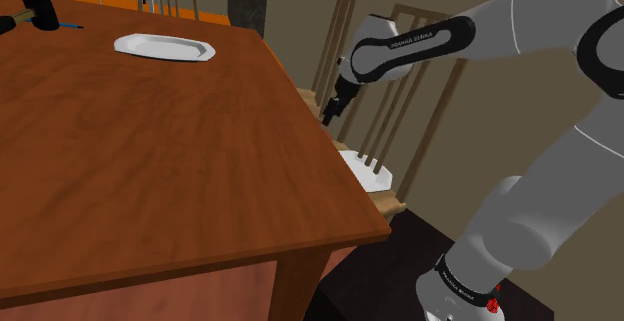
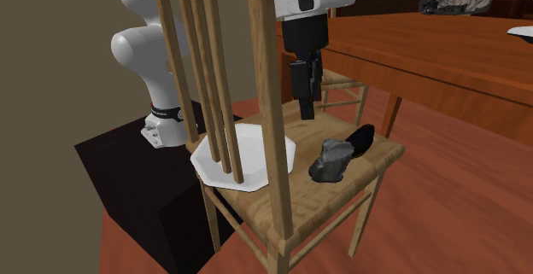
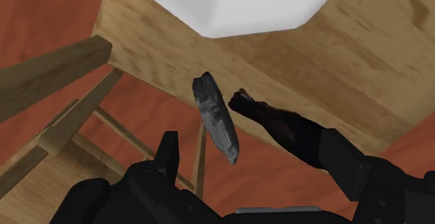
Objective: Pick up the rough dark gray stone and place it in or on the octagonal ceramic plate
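One rough, dark gray stone (image 2: 331, 161), jagged and faceted, sits on the pale wooden seat of a chair (image 2: 363, 171), near the seat's edge toward the second exterior view's right. A black oblong object (image 2: 362, 137) lies on the seat just beside the stone. To the stone's other side rests a smooth white octagonal plate (image 2: 250, 144), flat-rimmed and partly screened in the second exterior view by the chair's slatted back. Stone and plate lie near each other and do not touch.

Above the seat hangs the all-black gripper (image 2: 306, 114), pointing down, clear of stone, plate and wood. In the wrist view its fingers (image 3: 171, 156) stand apart with nothing clasped. The stone shows there as a thin, upright shard ahead of them, untouched, against the grain of the seat and the reddish-brown floor (image 2: 461, 195) below.

The white arm (image 1: 540, 29), with dark joints, bends from its dark box stand (image 2: 128, 178) over the chair. The chair is drawn up beside a broad table (image 1: 150, 159) of reddish, strongly grained wood. On the table's far end lies a second white plate (image 1: 165, 46), also eight-sided.
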